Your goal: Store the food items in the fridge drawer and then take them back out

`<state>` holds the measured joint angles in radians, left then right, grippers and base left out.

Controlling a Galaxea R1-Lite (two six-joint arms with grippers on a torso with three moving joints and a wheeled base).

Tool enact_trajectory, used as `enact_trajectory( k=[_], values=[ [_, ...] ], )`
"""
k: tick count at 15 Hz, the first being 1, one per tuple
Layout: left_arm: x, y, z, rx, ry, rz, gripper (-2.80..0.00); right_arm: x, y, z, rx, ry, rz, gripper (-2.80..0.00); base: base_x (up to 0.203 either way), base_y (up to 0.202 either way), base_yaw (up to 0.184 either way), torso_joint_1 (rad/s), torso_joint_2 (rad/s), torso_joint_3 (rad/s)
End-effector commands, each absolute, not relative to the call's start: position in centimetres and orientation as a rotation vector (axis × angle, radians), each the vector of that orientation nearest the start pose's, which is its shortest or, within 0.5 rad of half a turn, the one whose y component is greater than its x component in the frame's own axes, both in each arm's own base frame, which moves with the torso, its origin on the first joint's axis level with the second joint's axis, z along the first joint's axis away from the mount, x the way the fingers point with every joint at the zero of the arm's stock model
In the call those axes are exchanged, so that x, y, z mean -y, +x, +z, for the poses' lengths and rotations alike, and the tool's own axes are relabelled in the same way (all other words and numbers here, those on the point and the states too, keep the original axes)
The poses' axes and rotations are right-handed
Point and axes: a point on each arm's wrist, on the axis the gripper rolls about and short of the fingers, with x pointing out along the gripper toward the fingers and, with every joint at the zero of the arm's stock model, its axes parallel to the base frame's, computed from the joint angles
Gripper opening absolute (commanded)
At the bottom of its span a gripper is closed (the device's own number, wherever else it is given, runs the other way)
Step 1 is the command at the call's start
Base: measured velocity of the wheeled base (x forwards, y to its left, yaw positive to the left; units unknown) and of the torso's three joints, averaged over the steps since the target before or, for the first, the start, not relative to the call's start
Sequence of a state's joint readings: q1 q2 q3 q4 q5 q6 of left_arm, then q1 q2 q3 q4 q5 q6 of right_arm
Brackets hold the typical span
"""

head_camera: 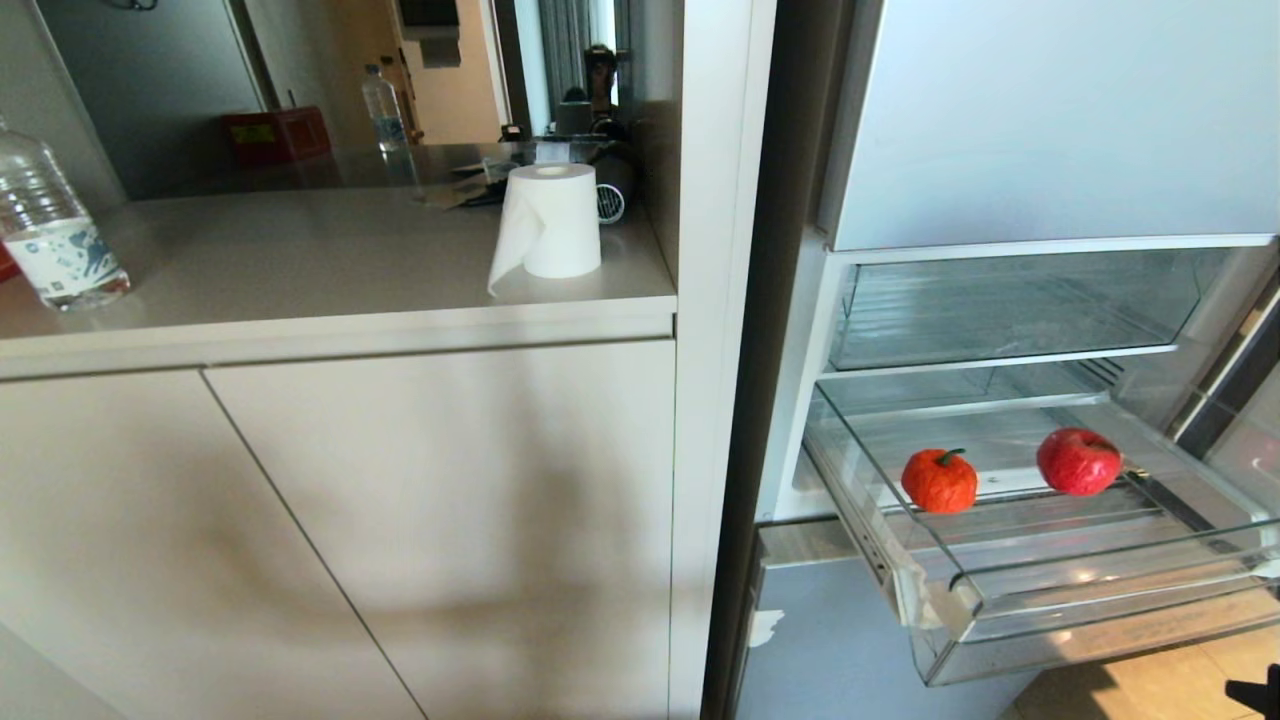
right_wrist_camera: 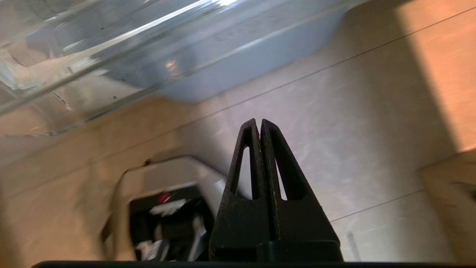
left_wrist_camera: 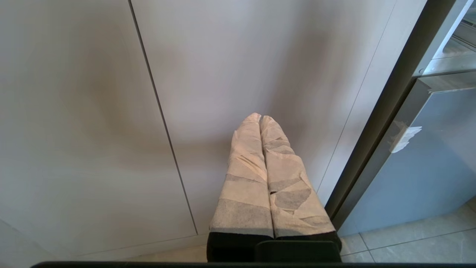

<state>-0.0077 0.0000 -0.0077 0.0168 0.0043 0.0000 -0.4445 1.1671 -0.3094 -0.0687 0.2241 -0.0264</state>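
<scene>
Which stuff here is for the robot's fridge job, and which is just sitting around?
For the job:
- pumpkin in the drawer
- apple in the drawer
- clear fridge drawer, pulled out

Just sitting around:
- paper towel roll on the counter
- water bottle on the counter

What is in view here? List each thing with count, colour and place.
pumpkin: 1, red-orange with green stem, in the drawer, left part
apple: 1, red, in the drawer, right of the pumpkin
drawer: 1, clear, pulled out of the open fridge
paper roll: 1, white, on the counter beside the fridge
bottle: 1, clear, at the counter's left end
red box: 1, at the left edge, by the bottle
cabinet doors: 2, beige, under the counter
left tool: taped, shut, facing the cabinet
right tool: black, shut, empty, over the floor below the drawer
</scene>
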Motion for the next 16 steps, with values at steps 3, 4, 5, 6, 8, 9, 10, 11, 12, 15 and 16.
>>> enact_trajectory(
  k=[3, 4, 5, 6, 8, 9, 10, 11, 12, 15, 16],
  values=[
    [0.0, -2.3, 7.6, -0.011, 0.000, -0.003, -2.80, 7.1, 16.5, 10.1, -0.805, 0.299, -0.123, -2.80, 0.000, 0.000, 0.000, 0.000, 0.00, 0.000],
    [0.0, -2.3, 7.6, -0.011, 0.000, -0.003, -2.80, 7.5, 17.7, 10.5, -0.768, 0.312, -0.090, -2.80, 0.000, 0.000, 0.000, 0.000, 0.00, 0.000],
    [0.0, -2.3, 7.6, -0.011, 0.000, -0.003, -2.80, 7.8, 19.0, 10.9, -0.732, 0.327, -0.052, -2.80, 0.000, 0.000, 0.000, 0.000, 0.00, 0.000],
    [0.0, -2.3, 7.6, -0.011, 0.000, -0.003, -2.80, 7.9, 20.0, 11.4, -0.704, 0.331, -0.016, -2.80, 0.000, 0.000, 0.000, 0.000, 0.00, 0.000],
    [0.0, -2.3, 7.6, -0.011, 0.000, -0.003, -2.80, 7.5, 22.5, 11.6, -0.688, 0.331, 0.049, -2.80, 0.000, 0.000, 0.000, 0.000, 0.00, 0.000],
    [0.0, -2.3, 7.6, -0.011, 0.000, -0.003, -2.80, 7.0, 23.8, 11.4, -0.676, 0.335, 0.077, -2.80, 0.000, 0.000, 0.000, 0.000, 0.00, 0.000],
    [0.0, -2.3, 7.6, -0.011, 0.000, -0.003, -2.80, 6.7, 25.2, 11.2, -0.655, 0.346, 0.096, -2.80, 0.000, 0.000, 0.000, 0.000, 0.00, 0.000],
    [0.0, -2.3, 7.6, -0.011, 0.000, -0.003, -2.80, 6.4, 26.6, 10.8, -0.635, 0.357, 0.115, -2.80, 0.000, 0.000, 0.000, 0.000, 0.00, 0.000],
    [0.0, -2.3, 7.6, -0.011, -0.001, -0.003, -2.80, 6.0, 28.1, 10.5, -0.612, 0.367, 0.133, -2.80, 0.000, 0.000, 0.000, 0.000, 0.00, 0.000],
    [0.0, -2.3, 7.6, -0.011, 0.000, -0.003, -2.80, 5.0, 32.1, 9.0, -0.596, 0.370, 0.154, -2.80, 0.000, 0.000, 0.000, 0.000, 0.00, 0.000],
    [0.0, -2.3, 7.6, -0.011, 0.000, -0.003, -2.80, 4.7, 33.5, 7.9, -0.612, 0.367, 0.145, -2.80, 0.000, 0.000, 0.000, 0.000, 0.00, 0.000]
  ],
)
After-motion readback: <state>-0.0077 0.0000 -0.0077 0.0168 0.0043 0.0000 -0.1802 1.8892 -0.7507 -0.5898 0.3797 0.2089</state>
